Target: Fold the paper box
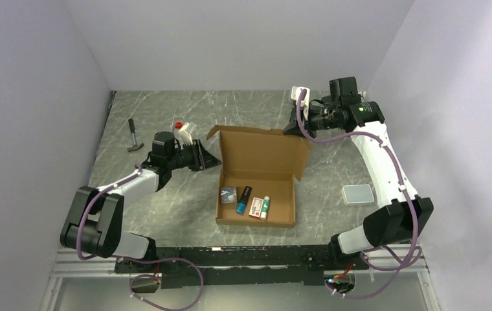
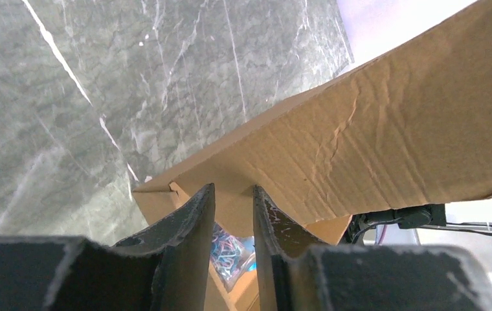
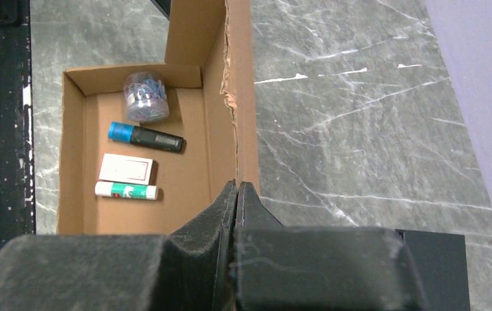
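The paper box [image 1: 256, 214] lies open mid-table with its lid [image 1: 263, 152] standing upright at the back. My left gripper [image 1: 216, 161] is at the lid's left side flap. In the left wrist view its fingertips [image 2: 232, 188] stand apart, right at the brown flap [image 2: 360, 129], with nothing between them. My right gripper [image 1: 290, 128] is at the lid's upper right corner. In the right wrist view its jaws [image 3: 237, 184] are pressed together on the lid's thin torn edge [image 3: 230, 97], above the box floor [image 3: 191, 175].
Inside the box lie a tub of clips [image 1: 228, 194], a blue-capped marker [image 1: 243, 199], a small card pack [image 1: 256, 206] and a glue stick [image 1: 265, 207]. A hammer [image 1: 133, 136] and a red object sit at the left. A grey tray [image 1: 358, 193] lies at the right.
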Robot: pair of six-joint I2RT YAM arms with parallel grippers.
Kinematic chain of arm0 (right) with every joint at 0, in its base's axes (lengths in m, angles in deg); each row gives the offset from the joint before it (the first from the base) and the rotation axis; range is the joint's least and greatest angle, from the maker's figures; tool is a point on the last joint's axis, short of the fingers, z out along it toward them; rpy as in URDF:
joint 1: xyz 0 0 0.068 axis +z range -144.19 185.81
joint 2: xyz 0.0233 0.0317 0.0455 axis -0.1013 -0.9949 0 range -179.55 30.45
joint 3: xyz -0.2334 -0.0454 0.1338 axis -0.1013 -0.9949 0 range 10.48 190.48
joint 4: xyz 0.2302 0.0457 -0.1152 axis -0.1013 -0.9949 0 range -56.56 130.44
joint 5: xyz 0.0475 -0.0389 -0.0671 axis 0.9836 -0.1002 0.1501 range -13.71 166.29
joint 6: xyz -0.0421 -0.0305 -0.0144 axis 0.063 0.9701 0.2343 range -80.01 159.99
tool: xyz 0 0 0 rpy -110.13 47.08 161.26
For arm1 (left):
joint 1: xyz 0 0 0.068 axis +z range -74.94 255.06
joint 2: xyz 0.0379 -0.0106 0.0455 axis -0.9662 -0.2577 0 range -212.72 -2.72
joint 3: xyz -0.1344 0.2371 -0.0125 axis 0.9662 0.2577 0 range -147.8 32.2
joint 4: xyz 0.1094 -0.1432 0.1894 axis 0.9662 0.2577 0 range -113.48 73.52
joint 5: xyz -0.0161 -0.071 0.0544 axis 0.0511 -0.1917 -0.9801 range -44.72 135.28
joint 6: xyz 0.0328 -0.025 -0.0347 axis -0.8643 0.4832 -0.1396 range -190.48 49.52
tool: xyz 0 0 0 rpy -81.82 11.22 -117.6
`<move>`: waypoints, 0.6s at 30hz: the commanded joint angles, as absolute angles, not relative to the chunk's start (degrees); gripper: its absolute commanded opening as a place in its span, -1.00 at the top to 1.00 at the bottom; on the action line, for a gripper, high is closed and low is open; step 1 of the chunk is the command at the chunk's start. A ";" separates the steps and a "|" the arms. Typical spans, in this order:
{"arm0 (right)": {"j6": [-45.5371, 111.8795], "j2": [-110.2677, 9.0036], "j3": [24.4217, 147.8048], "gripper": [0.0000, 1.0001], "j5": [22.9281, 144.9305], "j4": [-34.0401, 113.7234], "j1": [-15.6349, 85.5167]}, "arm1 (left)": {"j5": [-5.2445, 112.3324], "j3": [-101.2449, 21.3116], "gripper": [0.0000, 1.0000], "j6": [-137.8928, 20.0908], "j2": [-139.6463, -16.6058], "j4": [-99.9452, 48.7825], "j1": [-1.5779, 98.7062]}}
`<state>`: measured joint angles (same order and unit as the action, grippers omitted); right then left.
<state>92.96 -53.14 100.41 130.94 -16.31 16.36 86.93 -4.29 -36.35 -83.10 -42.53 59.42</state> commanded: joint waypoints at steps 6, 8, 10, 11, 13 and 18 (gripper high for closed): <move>92.81 -49.80 94.81 1.00 128.86 -17.04 19.53 | 85.85 -0.41 0.33 -33.76 -77.19 -41.74 59.07; 92.79 -49.45 94.39 1.00 128.44 -17.04 20.03 | 85.63 0.04 0.33 -33.63 -76.26 -40.65 59.09; 92.64 -49.00 93.81 1.00 128.13 -16.97 20.45 | 85.44 0.65 0.33 -33.20 -75.32 -39.70 59.12; 92.57 -48.70 93.47 1.00 127.92 -16.92 20.61 | 85.07 0.85 0.33 -32.98 -74.66 -38.94 59.10; 92.48 -48.00 92.99 1.00 127.51 -16.87 20.86 | 83.82 1.15 0.33 -32.67 -73.13 -36.51 59.15; 92.47 -46.72 92.31 1.00 126.44 -16.77 21.54 | 81.69 2.08 0.32 -31.62 -69.18 -32.34 59.16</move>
